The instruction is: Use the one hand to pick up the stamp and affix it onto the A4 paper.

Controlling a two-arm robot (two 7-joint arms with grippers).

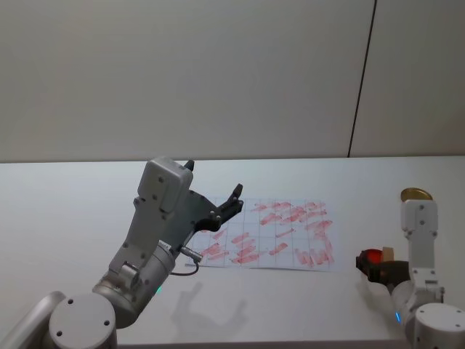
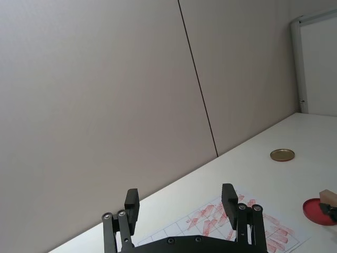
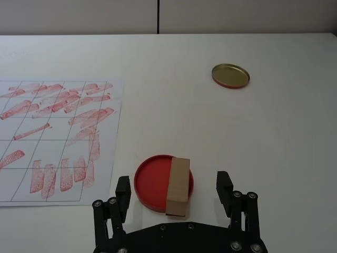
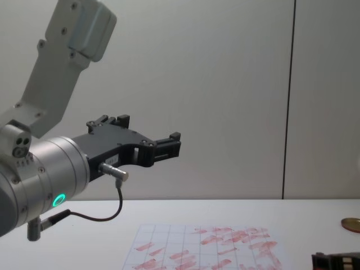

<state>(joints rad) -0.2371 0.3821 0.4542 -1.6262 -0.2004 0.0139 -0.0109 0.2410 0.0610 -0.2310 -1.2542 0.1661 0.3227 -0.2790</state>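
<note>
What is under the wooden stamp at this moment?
The stamp lies flat on the round red ink pad, near one edge of it. The stamp's lower face and the strip of pad beneath it are covered, so any ink there cannot be seen.

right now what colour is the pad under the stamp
Red. The ink pad beneath the stamp shows best in the right wrist view.

On the surface (image 1: pixel 73 218), the A4 paper (image 1: pixel 272 234) lies at frame centre; the stamp (image 1: pixel 388 254) rests on the ink pad (image 1: pixel 370 257) at lower right, the lid (image 1: pixel 415 194) above them.
</note>
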